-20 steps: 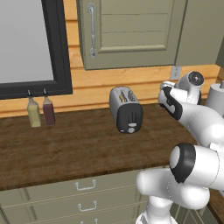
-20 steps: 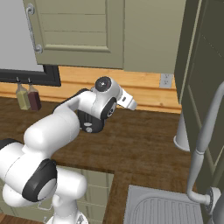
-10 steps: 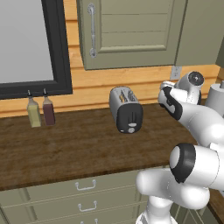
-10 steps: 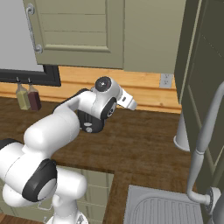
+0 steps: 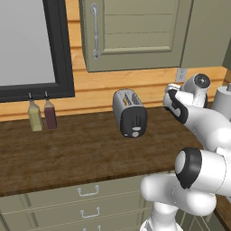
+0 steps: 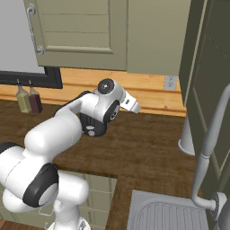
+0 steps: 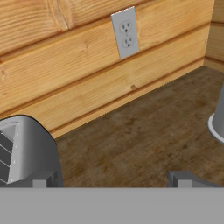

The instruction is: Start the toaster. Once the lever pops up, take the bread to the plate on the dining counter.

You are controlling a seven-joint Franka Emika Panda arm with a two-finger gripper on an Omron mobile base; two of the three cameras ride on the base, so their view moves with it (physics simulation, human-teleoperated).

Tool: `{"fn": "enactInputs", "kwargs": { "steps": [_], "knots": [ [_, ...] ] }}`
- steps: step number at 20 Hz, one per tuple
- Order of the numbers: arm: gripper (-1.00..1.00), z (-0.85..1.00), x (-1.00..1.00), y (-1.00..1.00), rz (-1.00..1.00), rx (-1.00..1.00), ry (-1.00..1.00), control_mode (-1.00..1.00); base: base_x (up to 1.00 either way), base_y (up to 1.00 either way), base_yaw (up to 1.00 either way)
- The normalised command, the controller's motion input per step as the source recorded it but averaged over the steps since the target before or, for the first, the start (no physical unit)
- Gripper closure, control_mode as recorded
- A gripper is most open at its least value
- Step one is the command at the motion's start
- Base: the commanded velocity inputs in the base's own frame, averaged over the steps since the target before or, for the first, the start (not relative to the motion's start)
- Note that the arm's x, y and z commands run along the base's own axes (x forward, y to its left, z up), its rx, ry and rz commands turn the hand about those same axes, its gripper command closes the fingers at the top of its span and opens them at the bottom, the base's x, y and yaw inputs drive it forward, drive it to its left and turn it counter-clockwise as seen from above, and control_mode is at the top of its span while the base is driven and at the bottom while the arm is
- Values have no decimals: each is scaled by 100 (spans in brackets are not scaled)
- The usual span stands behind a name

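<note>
The silver toaster (image 5: pixel 130 113) stands on the dark wood counter (image 5: pixel 76 149) above green drawers, its black end panel with the white knob facing the room. A trace of tan shows in its top slots; I cannot make out the bread itself. My gripper (image 7: pixel 112 180) hovers just right of the toaster, aimed at the wall's base, its fingers (image 7: pixel 180 178) far apart with nothing between them. The toaster's rounded side (image 7: pixel 26 151) sits by the left fingertip in the hand view. My hand (image 5: pixel 171 94) is level with the toaster's top. The plate and dining counter are out of view.
Two bottles (image 5: pixel 41 115) stand at the wall, left. A wall outlet (image 7: pixel 124 33) is above the gripper. A grey cylinder's base (image 7: pixel 218 118) stands on the right, with a faucet (image 6: pixel 211 143) and sink (image 6: pixel 170 213) nearer the camera. A cabinet door (image 5: pixel 135 31) hangs overhead.
</note>
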Motion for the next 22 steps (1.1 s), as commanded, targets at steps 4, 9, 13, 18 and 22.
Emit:
{"fn": "enactInputs", "kwargs": {
  "steps": [4, 9, 13, 18, 22],
  "knots": [
    [-100, 0, 0, 0, 0, 0, 0, -100, 0, 0, 0],
    [-100, 0, 0, 0, 0, 0, 0, -100, 0, 0, 0],
    [-100, 0, 0, 0, 0, 0, 0, -100, 0, 0, 0],
    [-100, 0, 0, 0, 0, 0, 0, -100, 0, 0, 0],
    [-100, 0, 0, 0, 0, 0, 0, -100, 0, 0, 0]
  ]
}}
